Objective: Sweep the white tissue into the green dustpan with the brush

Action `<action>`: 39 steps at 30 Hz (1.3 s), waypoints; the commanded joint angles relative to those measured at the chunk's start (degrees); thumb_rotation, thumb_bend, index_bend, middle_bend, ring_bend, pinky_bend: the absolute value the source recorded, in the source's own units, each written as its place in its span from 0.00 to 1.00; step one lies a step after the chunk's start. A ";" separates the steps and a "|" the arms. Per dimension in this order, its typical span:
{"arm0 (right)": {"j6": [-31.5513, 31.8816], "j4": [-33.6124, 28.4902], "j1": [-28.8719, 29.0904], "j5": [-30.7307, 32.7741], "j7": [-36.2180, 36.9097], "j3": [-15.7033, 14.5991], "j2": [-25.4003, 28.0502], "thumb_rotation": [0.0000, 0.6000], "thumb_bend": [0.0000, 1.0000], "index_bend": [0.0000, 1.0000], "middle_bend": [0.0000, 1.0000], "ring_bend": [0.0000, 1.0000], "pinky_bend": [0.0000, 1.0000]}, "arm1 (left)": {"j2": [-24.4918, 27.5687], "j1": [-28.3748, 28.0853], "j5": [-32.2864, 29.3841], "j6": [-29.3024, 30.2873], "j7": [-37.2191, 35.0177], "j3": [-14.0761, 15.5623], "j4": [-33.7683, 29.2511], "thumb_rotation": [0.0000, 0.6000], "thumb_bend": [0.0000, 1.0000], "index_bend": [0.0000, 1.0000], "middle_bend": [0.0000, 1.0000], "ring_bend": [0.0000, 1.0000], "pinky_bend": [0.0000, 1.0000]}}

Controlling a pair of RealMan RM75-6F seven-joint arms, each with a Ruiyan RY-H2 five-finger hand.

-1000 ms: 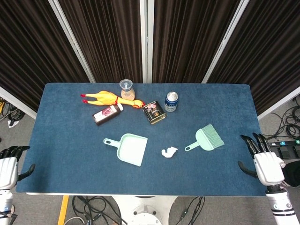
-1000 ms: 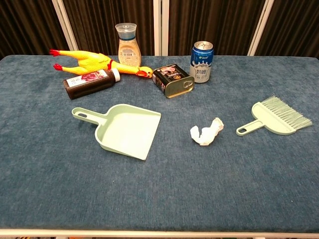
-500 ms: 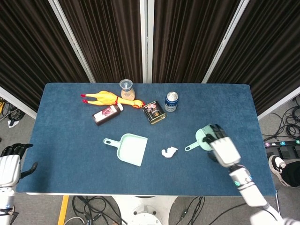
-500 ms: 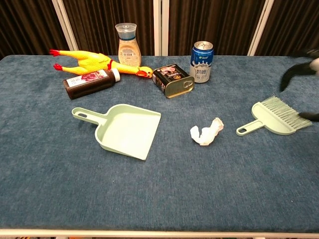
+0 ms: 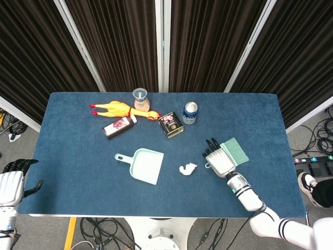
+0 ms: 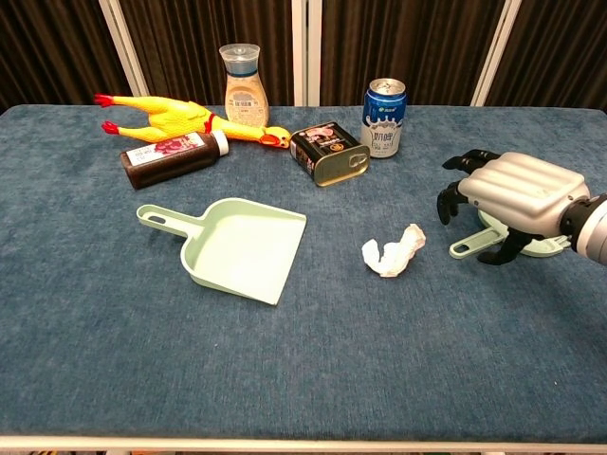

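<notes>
The white crumpled tissue (image 5: pixel 188 169) (image 6: pixel 394 252) lies on the blue table between the green dustpan (image 5: pixel 143 165) (image 6: pixel 245 248) and the green brush (image 5: pixel 235 151) (image 6: pixel 470 245). The dustpan's open mouth faces the tissue, its handle pointing left. My right hand (image 5: pixel 218 159) (image 6: pixel 509 198) hovers palm down over the brush, fingers spread and curved, hiding most of the brush head; the handle and the head's near edge show in the chest view. It holds nothing. My left hand (image 5: pixel 11 184) hangs off the table's left edge, fingers apart and empty, seen only in the head view.
Along the back stand a rubber chicken (image 5: pixel 116 109), a dark bottle lying on its side (image 5: pixel 119 126), a capped jar (image 5: pixel 140 99), a dark tin (image 5: pixel 171 124) and a blue can (image 5: pixel 190 112). The table's right edge (image 5: pixel 289 156) is close to the brush.
My right hand has come in from beyond the table's right edge and leftward to sit over the brush. Tissue, dustpan and left hand have stayed put.
</notes>
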 commanded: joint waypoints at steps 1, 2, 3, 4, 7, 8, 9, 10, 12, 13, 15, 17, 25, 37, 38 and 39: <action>0.31 0.59 0.12 0.21 0.38 -0.33 -0.32 1.00 0.12 0.41 0.37 0.04 0.07 | -0.03 0.00 0.01 -0.09 -0.32 -0.01 0.13 1.00 0.23 0.28 0.28 0.19 0.21; 0.36 0.77 0.14 0.25 0.38 -0.45 -0.35 1.00 0.12 0.42 0.37 0.05 0.07 | -0.03 0.00 -0.04 -0.18 -0.45 -0.01 0.17 1.00 0.23 0.28 0.28 0.19 0.21; 0.39 0.89 0.14 0.33 0.42 -0.55 -0.39 1.00 0.12 0.42 0.38 0.05 0.07 | -0.05 -0.01 -0.12 -0.26 -0.57 -0.04 0.21 1.00 0.23 0.28 0.28 0.19 0.21; 0.39 1.04 0.14 0.47 0.41 -0.68 -0.42 1.00 0.12 0.43 0.38 0.05 0.07 | -0.08 -0.05 -0.20 -0.39 -0.66 -0.08 0.29 1.00 0.23 0.28 0.28 0.19 0.21; 0.16 1.40 0.30 0.90 0.36 -0.82 -0.46 1.00 0.14 0.44 0.39 0.06 0.07 | -0.09 -0.17 -0.21 -0.73 -0.76 -0.05 0.45 1.00 0.23 0.28 0.28 0.19 0.21; -0.09 1.49 0.43 1.14 0.43 -0.84 -0.45 1.00 0.15 0.45 0.39 0.06 0.07 | -0.10 -0.20 -0.17 -0.80 -0.80 -0.03 0.49 1.00 0.23 0.28 0.28 0.19 0.21; -0.31 1.58 0.55 1.34 0.45 -0.84 -0.44 1.00 0.16 0.45 0.39 0.06 0.07 | -0.12 -0.22 -0.16 -0.82 -0.85 -0.04 0.51 1.00 0.23 0.28 0.28 0.19 0.21; -0.57 1.65 0.73 1.56 0.44 -0.83 -0.40 1.00 0.16 0.45 0.40 0.06 0.07 | -0.14 -0.26 -0.17 -0.84 -0.91 -0.10 0.55 1.00 0.23 0.28 0.28 0.19 0.21; -0.86 1.72 0.99 1.84 0.26 -0.83 -0.37 1.00 0.16 0.45 0.40 0.06 0.07 | -0.18 -0.28 -0.20 -0.87 -0.97 -0.15 0.58 1.00 0.23 0.28 0.28 0.19 0.21; -1.08 1.70 1.13 2.07 0.13 -0.84 -0.35 1.00 0.16 0.45 0.40 0.06 0.07 | -0.18 -0.30 -0.18 -0.89 -0.96 -0.15 0.61 1.00 0.23 0.28 0.28 0.19 0.21; -1.37 1.74 1.29 2.45 -0.24 -0.91 -0.37 1.00 0.18 0.45 0.40 0.06 0.07 | -0.18 -0.30 -0.19 -0.96 -1.02 -0.13 0.65 1.00 0.23 0.28 0.28 0.19 0.21; -1.75 1.83 1.46 2.92 -0.63 -1.00 -0.45 1.00 0.20 0.45 0.40 0.06 0.07 | -0.17 -0.28 -0.20 -1.04 -1.13 -0.08 0.69 1.00 0.23 0.28 0.28 0.19 0.21; -2.14 2.21 1.86 3.75 -1.94 -1.59 -0.81 1.00 0.25 0.46 0.41 0.07 0.06 | -0.30 -0.28 -0.31 -1.38 -1.42 0.01 1.09 1.00 0.23 0.28 0.28 0.19 0.21; 0.21 0.10 1.89 2.91 -1.96 -1.95 0.77 1.00 0.35 0.64 0.50 0.20 0.06 | 0.41 -4.72 2.56 -5.20 -4.44 -1.12 3.51 1.00 0.23 0.28 0.28 0.19 0.21; 0.60 -0.51 1.86 2.71 -1.53 -1.87 1.32 1.00 0.35 0.65 0.51 0.21 0.06 | 0.60 -5.70 2.96 -6.45 -4.83 -1.16 3.92 1.00 0.23 0.29 0.28 0.19 0.21; 0.93 -1.19 1.84 2.54 -1.06 -1.76 1.92 1.00 0.37 0.66 0.52 0.21 0.06 | 0.76 -6.79 3.52 -7.80 -5.26 -1.16 4.42 1.00 0.23 0.29 0.28 0.19 0.21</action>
